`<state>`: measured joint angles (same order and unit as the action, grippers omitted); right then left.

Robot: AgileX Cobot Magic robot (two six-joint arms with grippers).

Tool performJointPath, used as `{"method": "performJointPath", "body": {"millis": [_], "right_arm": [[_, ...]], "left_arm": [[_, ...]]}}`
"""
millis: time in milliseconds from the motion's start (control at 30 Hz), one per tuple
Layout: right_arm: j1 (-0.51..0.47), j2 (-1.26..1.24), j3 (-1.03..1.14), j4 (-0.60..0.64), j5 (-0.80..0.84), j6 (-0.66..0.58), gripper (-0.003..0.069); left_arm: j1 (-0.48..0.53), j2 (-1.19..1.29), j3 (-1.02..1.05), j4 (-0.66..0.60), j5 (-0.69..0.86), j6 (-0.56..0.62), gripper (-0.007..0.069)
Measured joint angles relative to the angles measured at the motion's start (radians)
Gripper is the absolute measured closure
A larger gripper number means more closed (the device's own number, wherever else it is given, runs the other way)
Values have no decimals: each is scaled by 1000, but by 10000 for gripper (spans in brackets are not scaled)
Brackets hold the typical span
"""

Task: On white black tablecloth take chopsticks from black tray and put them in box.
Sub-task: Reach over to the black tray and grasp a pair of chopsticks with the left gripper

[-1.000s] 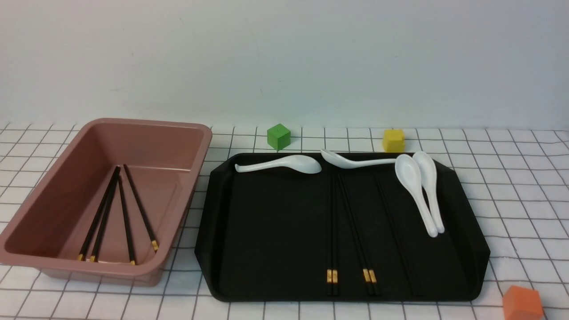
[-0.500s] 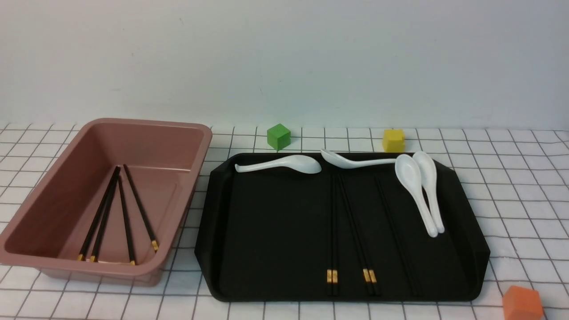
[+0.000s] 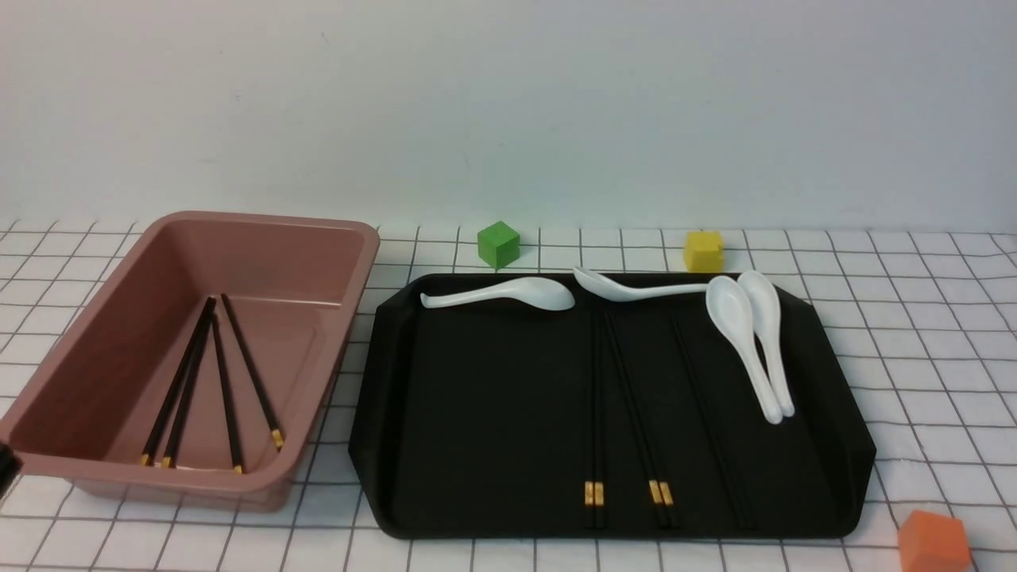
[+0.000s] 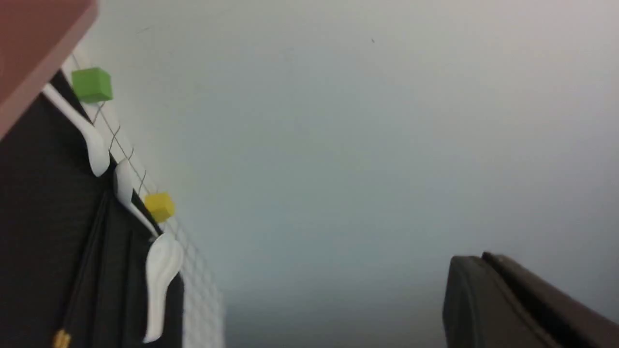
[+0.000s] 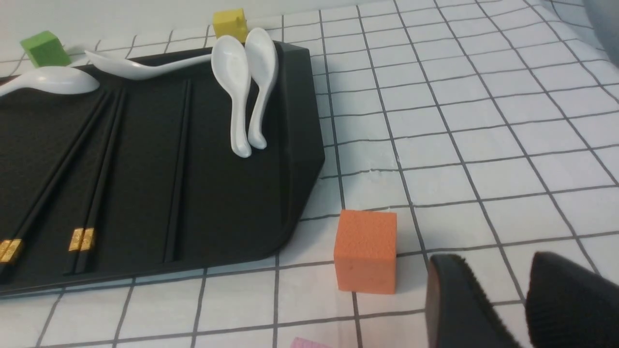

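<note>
The deep pink-brown box (image 3: pixel 262 221) stands at the left of the black-gridded white tablecloth (image 3: pixel 914 334). It holds four black chopsticks (image 3: pixel 251 373), fanned on its floor with their gold-banded ends toward the near wall. Just to its right, apart from it, lies the flat black tray (image 3: pixel 477 413). Two pairs of chopsticks on the tray (image 3: pixel 594 413) lie side by side, running from far to near, with their gold bands at the near end. A third dark pair (image 3: pixel 711 421) lies to their right and is hard to separate from the tray surface. Four white soup spoons (image 3: pixel 508 294) occupy the far part of the tray. Two lie along the far rim, close to the far tips of the chopsticks. The other two lie nested together near the right rim, bowls toward the far side. A green cube (image 3: pixel 498 244) and a yellow cube (image 3: pixel 703 250) sit on the cloth just behind the tray's far rim. An orange cube (image 3: pixel 933 542) sits off its near right corner. The right gripper (image 5: pixel 498 270) appears near the orange cube in the right wrist view, its jaws parted by a narrow gap and empty. Of the left gripper (image 4: pixel 488 299), the left wrist view shows both dark fingers close together, its jaws nearly shut.
</note>
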<state>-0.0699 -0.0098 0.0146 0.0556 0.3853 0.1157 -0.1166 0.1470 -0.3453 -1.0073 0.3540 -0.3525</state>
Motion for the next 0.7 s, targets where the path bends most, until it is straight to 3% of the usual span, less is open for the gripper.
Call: {"method": "performJointPath", "body": {"millis": [167,200,267,367,467,600,700], "right_arm": [[0,0,0,0,0,0,419],[0,0,0,0,0,0,419],[0,0,0,0,0,0,419],[0,0,0,0,0,0,419],[0,0,0,0,0,0,419],[0,0,0,0,0,0,419],[0,0,0,0,0,0,419]], "left_arm": [[0,374,-258,249,573,68,637],[0,407,-275,261,622,73,637],[0,598,-353,418,820,104,637],[0,793,-401,581,862,92,637],[-13,930,-415,619,859,61,637],[-156,1114,-425,603,778,22,637],[-287,1198,-465,613,650,-71,637]]}}
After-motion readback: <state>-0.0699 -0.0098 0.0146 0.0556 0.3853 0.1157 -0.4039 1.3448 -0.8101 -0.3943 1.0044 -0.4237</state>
